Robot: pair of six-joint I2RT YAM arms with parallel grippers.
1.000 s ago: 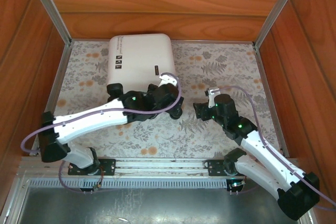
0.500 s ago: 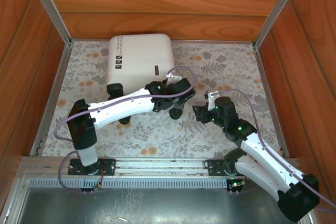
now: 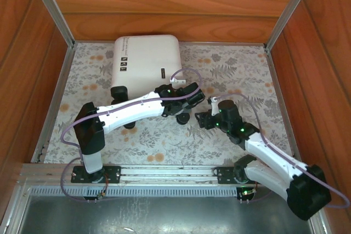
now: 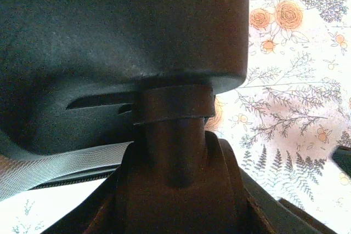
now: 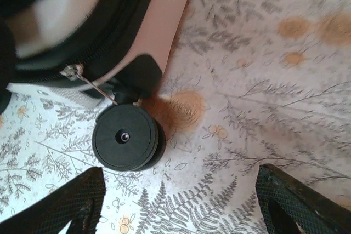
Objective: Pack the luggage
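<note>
The luggage (image 3: 147,61), a closed white hard-shell suitcase, lies flat at the back left of the floral cloth. My left gripper (image 3: 189,100) is at its near right corner, pressed close to a black wheel mount (image 4: 120,36) and caster (image 4: 175,179) that hide its jaws. In the right wrist view the pale shell (image 5: 175,9), a zip pull (image 5: 68,71) and a black wheel (image 5: 125,137) show. My right gripper (image 5: 186,204) stands open just in front of that wheel (image 3: 184,118), touching nothing.
Wooden walls (image 3: 164,4) with aluminium posts (image 3: 52,9) box in the floral cloth (image 3: 241,75) on three sides. A metal rail (image 3: 164,173) runs along the near edge. Open cloth lies to the right of the luggage.
My left arm has lowered its gripper at the luggage's near right corner. My right gripper has moved left and slightly forward toward the wheel.
</note>
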